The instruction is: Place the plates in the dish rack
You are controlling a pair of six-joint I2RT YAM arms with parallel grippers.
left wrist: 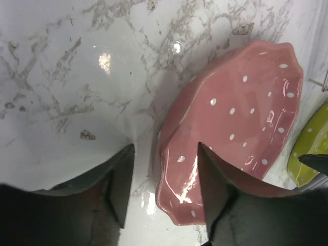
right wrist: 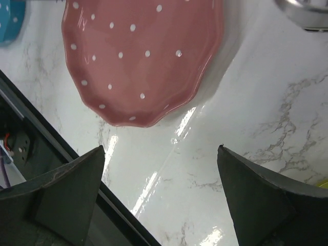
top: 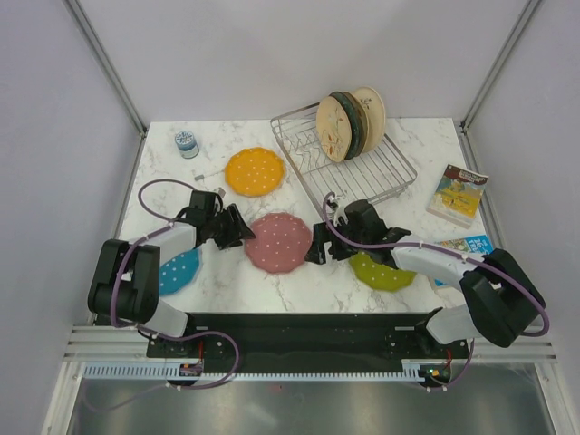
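Observation:
The pink dotted plate [top: 279,243] lies flat in the middle of the table. My left gripper [top: 243,234] is open at its left rim; in the left wrist view [left wrist: 165,189] one finger is over the plate [left wrist: 241,102], the other over the table, and the rim sits between them. My right gripper [top: 317,246] is open and empty just right of the plate; its wrist view [right wrist: 160,169] shows the plate [right wrist: 143,56] ahead. The orange plate [top: 255,171], blue plate [top: 178,271] and lime green plate [top: 384,271] lie flat. The wire dish rack [top: 390,172] stands at the back right.
Plain beige, dark green and cream plates [top: 349,122] stand upright in the rack. A small blue-lidded jar [top: 187,143] is at the back left. Two colourful books [top: 458,193] lie at the right edge. The black base rail [right wrist: 51,154] runs close under my right gripper.

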